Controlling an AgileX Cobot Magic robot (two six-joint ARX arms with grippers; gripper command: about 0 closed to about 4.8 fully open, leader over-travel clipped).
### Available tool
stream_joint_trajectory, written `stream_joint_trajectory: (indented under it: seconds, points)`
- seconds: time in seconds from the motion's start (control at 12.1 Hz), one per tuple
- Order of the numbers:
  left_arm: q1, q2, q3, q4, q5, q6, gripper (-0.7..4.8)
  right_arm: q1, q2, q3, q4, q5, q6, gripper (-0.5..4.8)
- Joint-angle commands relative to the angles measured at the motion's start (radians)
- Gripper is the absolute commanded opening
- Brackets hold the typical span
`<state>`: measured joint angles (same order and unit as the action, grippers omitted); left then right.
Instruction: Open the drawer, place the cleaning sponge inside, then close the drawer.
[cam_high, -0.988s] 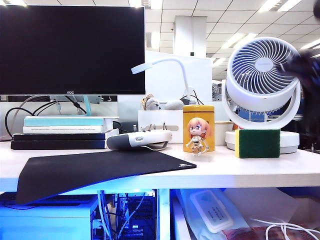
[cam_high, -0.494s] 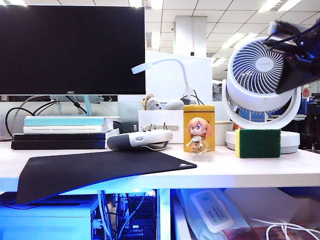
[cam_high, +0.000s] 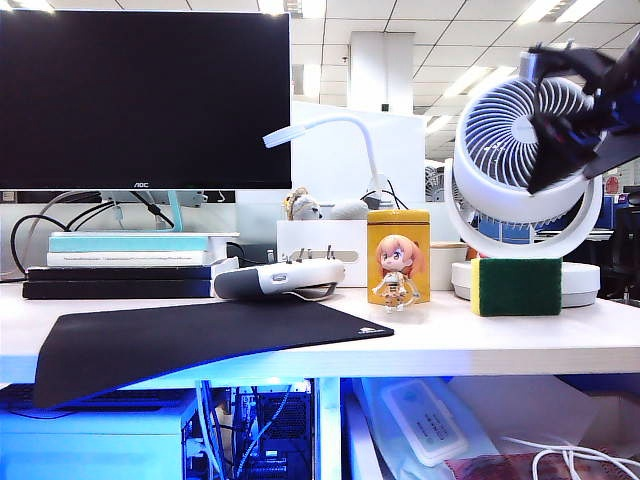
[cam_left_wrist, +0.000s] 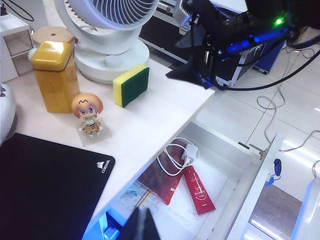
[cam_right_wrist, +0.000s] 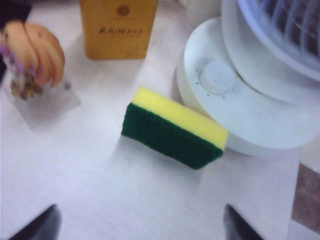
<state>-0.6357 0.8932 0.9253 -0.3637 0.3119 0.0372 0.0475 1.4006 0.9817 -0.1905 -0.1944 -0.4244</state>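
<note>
**Sponge on edge by the fan, drawer open, right claw spread above**

The sponge (cam_high: 516, 287) is a small rectangular block, dark green scouring face bonded to bright yellow foam. It stands on its long edge on the bench (cam_high: 470, 340), green face toward the near edge, yellow layer toward the fan (cam_high: 525, 165), just in front of the fan's round white base; whether it touches the base is unclear. To its left stands a yellow tin (cam_high: 397, 255) with a small cartoon-girl figure (cam_high: 396, 272) in front of it. Farther left lie a black mat (cam_high: 200, 340), a white handheld device (cam_high: 278, 278), stacked books (cam_high: 125, 265) and a monitor (cam_high: 145, 95).

Below the bench's right part the drawer (cam_left_wrist: 250, 180) stands pulled out, holding a white cable (cam_left_wrist: 176, 156), a red tube (cam_left_wrist: 198, 189) and a dark red pouch (cam_left_wrist: 160, 182).

The right claw (cam_right_wrist: 140, 222) hangs above the sponge in front of the fan, its fingers spread wide, gripping nothing. The left claw (cam_left_wrist: 140, 227) hangs over the near bench edge left of the drawer; only a dark tip shows, its fingers pressed together on nothing.
</note>
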Motion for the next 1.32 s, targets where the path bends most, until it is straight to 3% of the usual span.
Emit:
stream_joint_trajectory:
  seconds: [0.08,0.41,1.32]
  points:
    - [0.000,-0.001,0.005,0.003,0.006,0.008,-0.06,0.001,0.101,0.051,0.016,-0.029,-0.056,4.79]
    - [0.000,-0.001,0.005,0.002,0.006,0.008,-0.06,0.002,0.228,0.100,0.099,-0.078,-0.154,4.79]
    - [0.000,-0.001,0.005,-0.059,0.006,0.008,-0.06,0.002,0.528,0.326,0.113,-0.148,-0.156,4.79]
